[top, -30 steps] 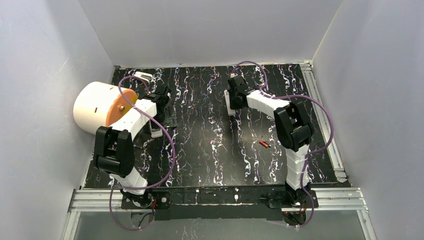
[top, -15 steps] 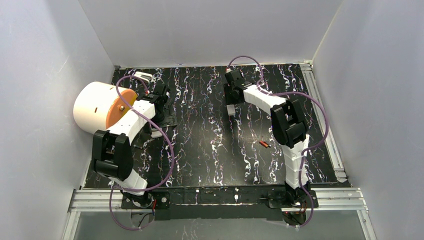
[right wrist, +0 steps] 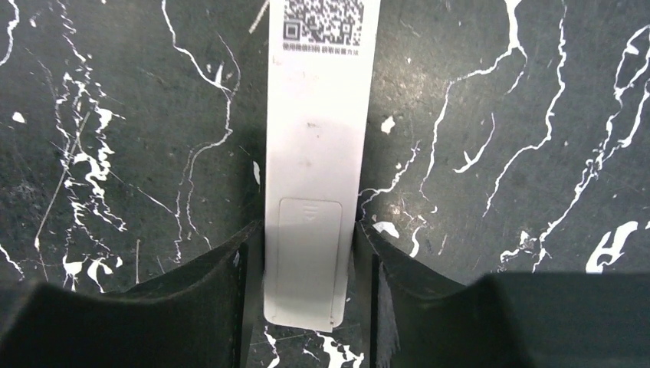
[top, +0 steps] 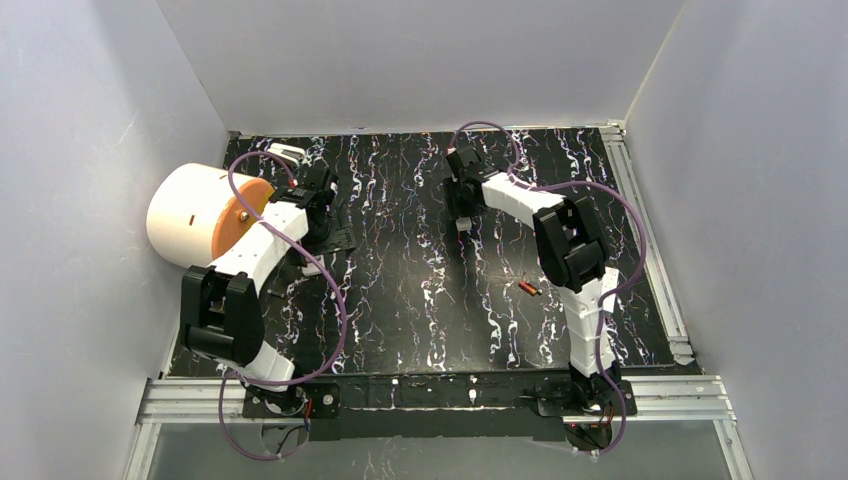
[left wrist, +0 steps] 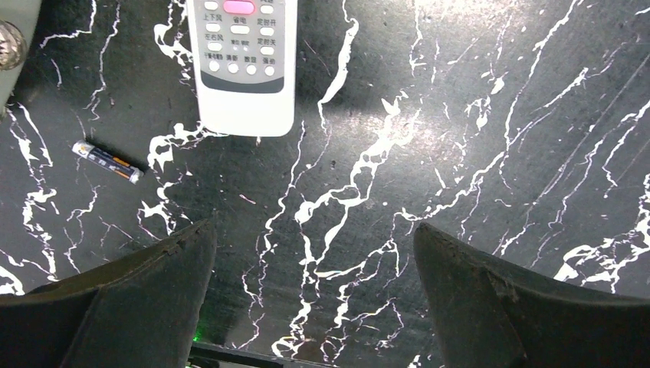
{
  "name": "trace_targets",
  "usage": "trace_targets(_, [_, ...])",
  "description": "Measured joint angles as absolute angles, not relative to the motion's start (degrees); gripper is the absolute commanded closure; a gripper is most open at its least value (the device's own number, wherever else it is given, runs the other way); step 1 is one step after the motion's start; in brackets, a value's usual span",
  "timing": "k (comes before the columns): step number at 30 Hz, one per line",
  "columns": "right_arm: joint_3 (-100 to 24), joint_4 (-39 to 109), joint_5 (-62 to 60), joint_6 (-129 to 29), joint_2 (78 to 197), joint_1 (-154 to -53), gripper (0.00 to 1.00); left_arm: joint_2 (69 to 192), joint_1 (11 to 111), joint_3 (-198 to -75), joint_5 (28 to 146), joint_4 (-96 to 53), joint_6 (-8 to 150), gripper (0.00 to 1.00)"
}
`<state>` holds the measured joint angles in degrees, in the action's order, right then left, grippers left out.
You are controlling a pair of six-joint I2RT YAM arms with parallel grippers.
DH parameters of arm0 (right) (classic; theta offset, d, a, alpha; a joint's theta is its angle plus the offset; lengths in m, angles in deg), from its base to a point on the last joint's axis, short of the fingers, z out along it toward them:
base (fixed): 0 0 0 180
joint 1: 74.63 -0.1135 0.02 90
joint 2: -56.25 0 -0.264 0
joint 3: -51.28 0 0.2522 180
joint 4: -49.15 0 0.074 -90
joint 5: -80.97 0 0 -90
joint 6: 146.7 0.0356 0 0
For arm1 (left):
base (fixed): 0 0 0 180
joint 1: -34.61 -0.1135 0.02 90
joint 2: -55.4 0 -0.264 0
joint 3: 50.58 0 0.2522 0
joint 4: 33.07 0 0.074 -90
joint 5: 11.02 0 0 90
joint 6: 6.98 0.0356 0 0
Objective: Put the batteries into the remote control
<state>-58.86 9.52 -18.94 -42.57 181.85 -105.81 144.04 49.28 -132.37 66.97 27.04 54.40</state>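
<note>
A slim white remote control point(right wrist: 318, 138) lies flat, back up, with its QR label and shut battery cover showing. My right gripper point(right wrist: 309, 230) straddles its near end, open, with a finger close along each long side. From above, that remote point(top: 463, 222) pokes out under the right gripper point(top: 462, 205) at mid-table. Two orange-red batteries lie near the right arm. My left gripper point(left wrist: 313, 228) hangs open over bare table. Ahead of it lie a second white remote point(left wrist: 241, 65), buttons up, and a dark battery point(left wrist: 107, 161) with an orange band.
A big white cylinder with an orange face point(top: 195, 215) lies at the left wall beside the left arm. A small white object point(top: 287, 153) sits at the back left. Metal rails point(top: 650, 230) edge the black marbled table on the right.
The right gripper's jaws have spread wider around the slim remote, and that arm has shifted slightly toward the back left. The left arm has crept a little to the left, its jaws still wide.
</note>
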Motion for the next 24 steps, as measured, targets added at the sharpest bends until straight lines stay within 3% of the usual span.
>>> trace_targets(8, [-59.6, 9.5, -21.8, -46.3, 182.2, -107.5, 0.76, 142.4, 49.0, -132.2, 71.6, 25.5, 52.9, 0.02])
trace_targets(13, [-55.1, 13.1, -21.0, -51.1, 179.6, -108.6, 0.78, 138.9, 47.6, -131.2, 79.7, 22.0, 52.5, 0.02])
trace_targets(18, [-42.4, 16.5, -9.1, -55.5, 169.1, -109.6, 0.79, 135.0, 44.6, -128.2, 94.3, 15.5, 52.5, 0.02])
trace_targets(24, [-36.8, 21.6, 4.2, -56.4, 157.3, -111.1, 0.79, 134.3, 43.8, -124.9, 111.6, 4.1, 49.1, 0.02])
